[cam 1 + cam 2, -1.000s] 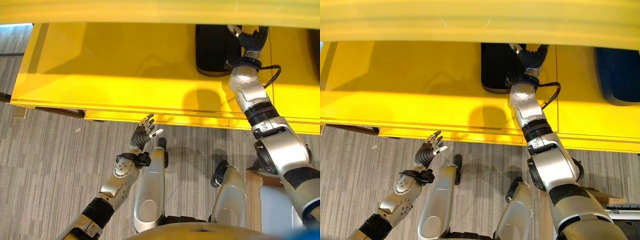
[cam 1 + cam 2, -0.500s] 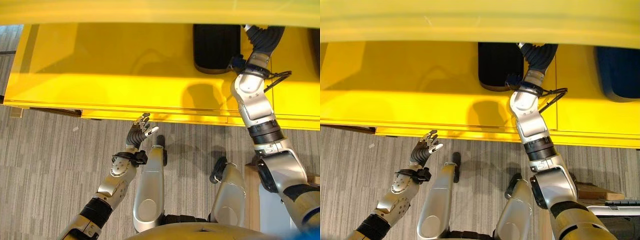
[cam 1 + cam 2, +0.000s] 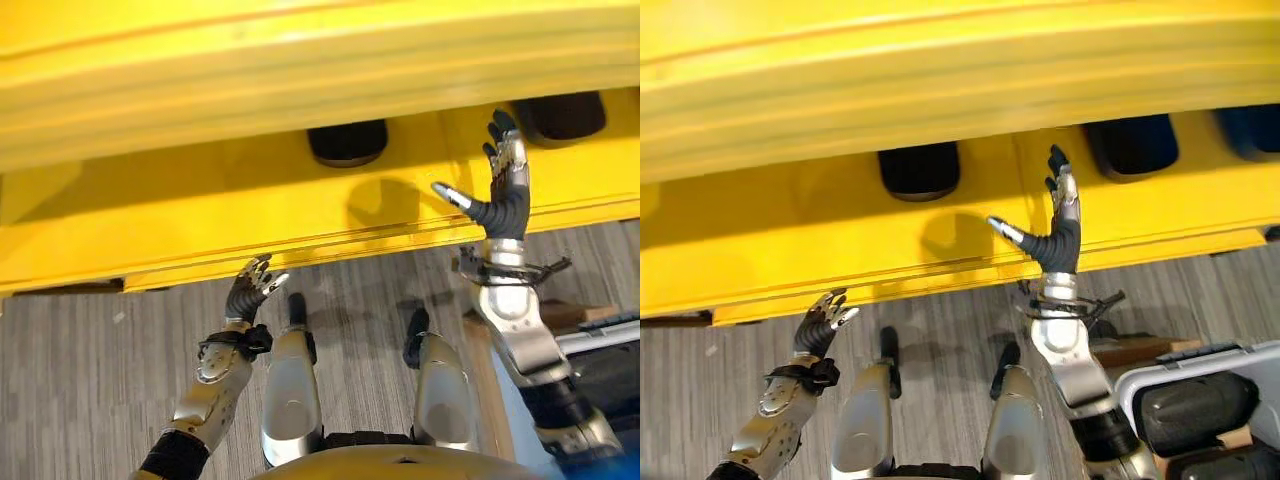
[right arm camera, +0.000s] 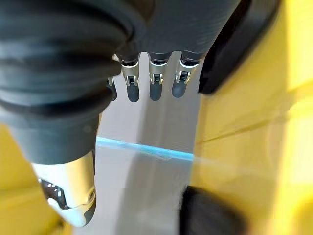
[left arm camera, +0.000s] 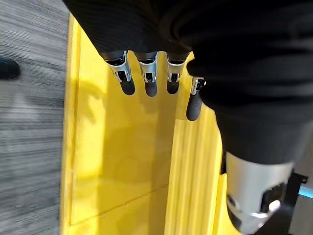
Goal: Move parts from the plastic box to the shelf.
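Yellow shelf [image 3: 200,215] holds at least 3 dark parts [image 3: 347,142], and the plastic box [image 3: 1200,400] sits low right. Right hand [image 3: 503,195] is spread, empty, beside the shelf's front edge; left hand [image 3: 248,290] loosely spread below.

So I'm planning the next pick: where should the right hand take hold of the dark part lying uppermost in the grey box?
A judgement: grip the dark part across its rounded middle, coming from above, since it lies lengthwise in the open plastic box with its top exposed. The right hand is open, raised before the yellow shelf.
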Tool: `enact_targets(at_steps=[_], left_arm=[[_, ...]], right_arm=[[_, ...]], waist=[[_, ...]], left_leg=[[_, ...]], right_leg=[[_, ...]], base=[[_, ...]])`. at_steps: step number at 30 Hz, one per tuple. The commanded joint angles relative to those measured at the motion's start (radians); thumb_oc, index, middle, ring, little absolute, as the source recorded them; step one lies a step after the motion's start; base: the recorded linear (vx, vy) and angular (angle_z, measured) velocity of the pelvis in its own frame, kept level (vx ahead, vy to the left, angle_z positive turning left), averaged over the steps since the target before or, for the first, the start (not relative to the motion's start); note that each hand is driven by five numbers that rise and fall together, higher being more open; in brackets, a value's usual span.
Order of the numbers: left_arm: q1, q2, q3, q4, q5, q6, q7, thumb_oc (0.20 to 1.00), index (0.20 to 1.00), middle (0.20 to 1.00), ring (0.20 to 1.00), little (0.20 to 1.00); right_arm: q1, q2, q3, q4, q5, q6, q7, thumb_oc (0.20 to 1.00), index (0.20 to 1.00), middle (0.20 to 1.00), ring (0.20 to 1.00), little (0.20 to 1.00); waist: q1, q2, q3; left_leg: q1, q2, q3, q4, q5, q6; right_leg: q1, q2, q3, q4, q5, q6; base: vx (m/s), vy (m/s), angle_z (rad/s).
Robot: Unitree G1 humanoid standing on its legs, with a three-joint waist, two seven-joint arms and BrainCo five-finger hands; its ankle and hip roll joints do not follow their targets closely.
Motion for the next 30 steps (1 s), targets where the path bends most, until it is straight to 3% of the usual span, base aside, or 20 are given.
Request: enact_targets(at_steps=[1, 8, 12, 13, 15, 16, 17, 18, 21, 22, 23, 25, 30], left_arm=[[-0.057, -0.008, 0.018, -0.065, 0.073, -0.096, -0.072, 1.000, 1.000, 1.000, 1.000, 1.000], [-0.033, -0.043, 0.053, -0.062, 0.100, -0.117, -0.089, 1.000, 1.000, 1.000, 1.000, 1.000], [-0.034, -0.063, 0.060, -0.055, 0.096, -0.118, -0.076, 1.000, 1.000, 1.000, 1.000, 1.000], [-0.035, -0.077, 0.065, -0.046, 0.089, -0.118, -0.072, 1.000, 1.000, 1.000, 1.000, 1.000], [-0.035, -0.084, 0.063, -0.055, 0.101, -0.119, -0.071, 1.000, 1.000, 1.000, 1.000, 1.000], [-0.036, -0.084, 0.063, -0.055, 0.101, -0.119, -0.071, 1.000, 1.000, 1.000, 1.000, 1.000], [-0.039, -0.090, 0.063, -0.063, 0.099, -0.117, -0.078, 1.000, 1.000, 1.000, 1.000, 1.000], [-0.031, -0.093, 0.063, -0.068, 0.102, -0.118, -0.082, 1.000, 1.000, 1.000, 1.000, 1.000], [-0.015, -0.103, 0.056, -0.075, 0.112, -0.111, -0.100, 1.000, 1.000, 1.000, 1.000, 1.000], [-0.014, -0.104, 0.056, -0.076, 0.112, -0.111, -0.100, 1.000, 1.000, 1.000, 1.000, 1.000], [-0.012, -0.108, 0.048, -0.081, 0.122, -0.105, -0.099, 1.000, 1.000, 1.000, 1.000, 1.000], [-0.007, -0.110, 0.045, -0.079, 0.130, -0.103, -0.096, 1.000, 1.000, 1.000, 1.000, 1.000], [-0.026, -0.117, 0.034, -0.074, 0.127, -0.102, -0.094, 1.000, 1.000, 1.000, 1.000, 1.000]], right_arm=[[0.078, -0.039, -0.074, -0.073, 0.016, -0.074, 0.069, 1.000, 1.000, 1.000, 1.000, 1.000], [0.172, -0.068, -0.125, -0.078, -0.063, -0.083, 0.087, 1.000, 1.000, 1.000, 1.000, 1.000], [0.146, -0.045, -0.136, -0.049, -0.037, -0.083, 0.062, 1.000, 1.000, 1.000, 1.000, 1.000], [0.134, -0.031, -0.147, -0.030, -0.041, -0.080, 0.039, 1.000, 1.000, 1.000, 1.000, 1.000], [0.114, -0.025, -0.156, -0.003, -0.055, -0.079, 0.008, 1.000, 1.000, 1.000, 1.000, 1.000], [0.113, -0.024, -0.156, -0.002, -0.055, -0.079, 0.008, 1.000, 1.000, 1.000, 1.000, 1.000], [0.093, -0.013, -0.155, 0.018, -0.044, -0.077, 0.004, 1.000, 1.000, 1.000, 1.000, 1.000], [0.087, -0.009, -0.145, 0.025, -0.039, -0.076, 0.011, 1.000, 1.000, 1.000, 1.000, 1.000], [0.097, 0.005, -0.144, 0.034, -0.027, -0.069, 0.037, 1.000, 1.000, 1.000, 1.000, 1.000], [0.098, 0.005, -0.145, 0.033, -0.026, -0.069, 0.037, 1.000, 1.000, 1.000, 1.000, 1.000], [0.091, 0.020, -0.142, 0.049, -0.024, -0.064, 0.036, 1.000, 1.000, 1.000, 1.000, 1.000], [0.085, 0.038, -0.132, 0.055, -0.011, -0.059, 0.038, 1.000, 1.000, 1.000, 1.000, 1.000], [0.084, 0.064, -0.120, 0.060, 0.025, -0.050, 0.057, 1.000, 1.000, 1.000, 1.000, 1.000]], waist=[[-0.050, 0.011, -0.134], [-0.085, 0.034, -0.199], [-0.084, 0.032, -0.227], [-0.074, 0.025, -0.240], [-0.053, 0.013, -0.244], [-0.054, 0.014, -0.245], [-0.034, -0.010, -0.237], [-0.025, -0.017, -0.237], [-0.022, -0.019, -0.268], [-0.020, -0.019, -0.265], [-0.016, -0.008, -0.279], [-0.016, 0.003, -0.285], [-0.041, 0.006, -0.311]], left_leg=[[0.058, 0.046, -0.016, -0.126, 0.109, -0.002], [0.146, 0.126, 0.068, -0.245, 0.232, -0.035], [0.156, 0.135, 0.049, -0.241, 0.261, -0.035], [0.144, 0.120, 0.010, -0.209, 0.269, -0.022], [0.121, 0.060, -0.079, -0.148, 0.254, -0.001], [0.117, 0.060, -0.081, -0.146, 0.255, -0.001], [0.086, -0.098, -0.198, -0.027, 0.124, 0.040], [0.084, -0.174, -0.235, 0.024, 0.057, 0.055], [0.102, -0.304, -0.219, 0.056, -0.072, 0.106], [0.106, -0.303, -0.217, 0.059, -0.076, 0.108], [0.121, -0.380, -0.250, 0.046, -0.114, 0.132], [0.140, -0.423, -0.285, 0.018, -0.119, 0.151], [0.183, -0.399, -0.230, -0.065, -0.100, 0.162]], right_leg=[[0.030, 0.051, -0.004, -0.023, -0.019, 0.008], [0.017, 0.150, 0.055, -0.026, -0.036, -0.025], [0.039, 0.186, 0.081, -0.078, -0.027, -0.039], [0.063, 0.200, 0.100, -0.123, -0.016, -0.052], [0.112, 0.202, 0.116, -0.190, 0.006, -0.060], [0.111, 0.203, 0.115, -0.194, 0.011, -0.060], [0.143, 0.198, 0.140, -0.235, 0.032, -0.063], [0.156, 0.201, 0.159, -0.253, 0.045, -0.062], [0.189, 0.216, 0.187, -0.298, 0.072, -0.057], [0.194, 0.217, 0.189, -0.300, 0.071, -0.056], [0.196, 0.230, 0.208, -0.307, 0.083, -0.047], [0.187, 0.249, 0.231, -0.302, 0.099, -0.038], [0.182, 0.250, 0.258, -0.322, 0.144, -0.009]], base=[[0.06, -0.078, -0.38], [0.01, -0.140, -0.40], [0.04, -0.178, -0.31], [0.04, -0.163, -0.37], [0.04, -0.169, -0.35], [0.02, -0.158, -0.38], [0.01, -0.119, -0.47], [0.04, -0.135, -0.58], [0.04, -0.015, -0.44], [0.02, 0.057, -0.59], [-0.01, 0.062, -0.64], [-0.04, 0.071, -0.73], [-0.08, 0.097, -0.58]])
